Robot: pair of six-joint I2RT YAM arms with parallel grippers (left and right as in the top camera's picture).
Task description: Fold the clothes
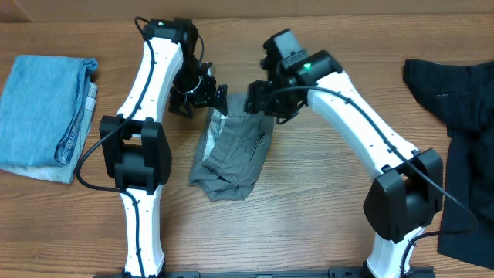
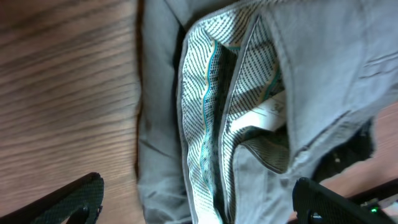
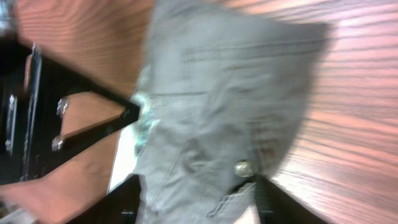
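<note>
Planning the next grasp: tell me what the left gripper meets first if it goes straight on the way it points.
The shorts: the left gripper has its open jaws either side of their opened waistband, so the striped lining would likely be met first, the table only beneath. Depth is unclear.

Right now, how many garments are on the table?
3: blue one folded at the left edge, grey shorts in the centre, black one at the right edge, partly cut off. More may be off-frame.
</note>
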